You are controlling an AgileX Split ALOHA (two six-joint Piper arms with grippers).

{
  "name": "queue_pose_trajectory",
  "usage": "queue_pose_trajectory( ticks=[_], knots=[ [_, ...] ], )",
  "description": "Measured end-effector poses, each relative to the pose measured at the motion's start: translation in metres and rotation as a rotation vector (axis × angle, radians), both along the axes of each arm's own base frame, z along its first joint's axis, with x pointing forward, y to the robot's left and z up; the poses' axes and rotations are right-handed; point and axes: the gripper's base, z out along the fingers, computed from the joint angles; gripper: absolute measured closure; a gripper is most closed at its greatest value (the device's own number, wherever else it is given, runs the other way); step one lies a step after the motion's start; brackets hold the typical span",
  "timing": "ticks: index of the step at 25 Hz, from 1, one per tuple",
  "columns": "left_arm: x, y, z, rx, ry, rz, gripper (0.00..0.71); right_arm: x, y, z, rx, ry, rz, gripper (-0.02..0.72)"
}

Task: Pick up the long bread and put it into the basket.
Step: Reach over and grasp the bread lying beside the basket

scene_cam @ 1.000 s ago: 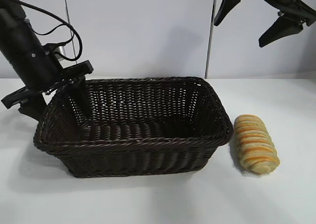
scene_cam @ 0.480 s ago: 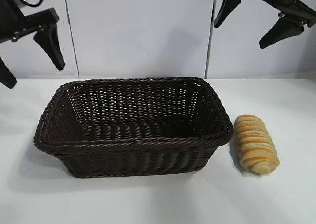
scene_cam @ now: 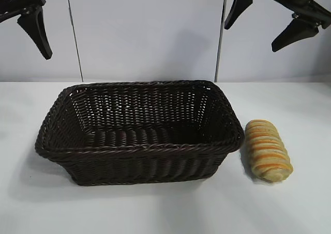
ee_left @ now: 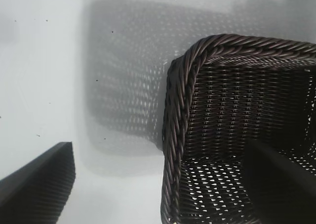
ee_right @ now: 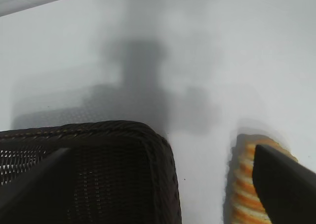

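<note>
The basket [scene_cam: 139,150], dark brown wicker with a braided rim, stands in the middle of the white table with nothing inside it. The long bread [scene_cam: 267,150], tan with orange stripes, lies on the table just right of the basket, apart from it. My right gripper [scene_cam: 251,36] hangs open high above the gap between basket and bread. In the right wrist view the bread [ee_right: 242,184] shows beside one finger, and the basket's corner [ee_right: 123,130] beside the other. My left gripper [ee_left: 160,155] is open high above the basket's left end [ee_left: 177,110]; one finger [scene_cam: 36,30] shows at the exterior view's upper left.
The white table [scene_cam: 155,213] runs bare in front of the basket and around the bread. A pale wall with two vertical seams [scene_cam: 74,32] closes the back.
My left gripper has risen from the basket's left end to high at the upper left. The right gripper, the basket and the bread have not moved.
</note>
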Motion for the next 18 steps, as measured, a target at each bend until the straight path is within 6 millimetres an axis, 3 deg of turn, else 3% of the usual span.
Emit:
queue_pose_trajectory(
  ticks=[9,18],
  knots=[
    [0.002,-0.002,0.001,-0.037,-0.002,0.062,0.049,0.000,0.001,0.000,0.022,0.008,-0.018,0.008],
    [0.008,-0.007,-0.012,-0.108,0.021,0.148,0.049,-0.002,0.001,-0.001,0.021,0.026,-0.011,0.008]
  ],
)
